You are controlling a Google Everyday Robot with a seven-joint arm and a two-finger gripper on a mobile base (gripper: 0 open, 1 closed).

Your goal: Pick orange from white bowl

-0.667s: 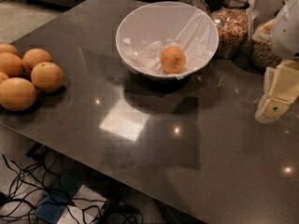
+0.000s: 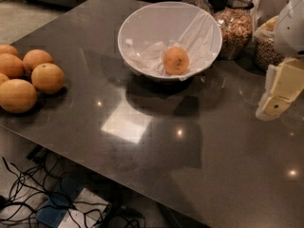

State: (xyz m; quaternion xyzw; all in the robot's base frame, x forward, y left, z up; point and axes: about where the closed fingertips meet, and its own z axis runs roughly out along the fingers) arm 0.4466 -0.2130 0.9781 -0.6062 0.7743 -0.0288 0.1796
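Your orange [image 2: 176,61] sits alone in the white bowl [image 2: 151,26], low against the near wall and resting on what looks like a crumpled white liner [image 2: 195,36]. The gripper [image 2: 275,100] hangs at the right edge of the dark table [image 2: 156,175], well apart from the bowl and no lower than its rim. It carries nothing, but you cannot tell from this angle whether it is spread or closed.

Watch the rim first. A straight sideways run from where the gripper hangs would probably pass just over the bowl's rim, so you likely need to keep your height as you cross. The glass jar of nuts [image 2: 235,26] stands just beside the bowl on the gripper's side, and a wide swing could clip it. The fruit is round on a sloping, slippery surface, so an off-centre pinch may squirt it away or snag the liner. Ignore the loose oranges [image 2: 47,78] at the table's left.
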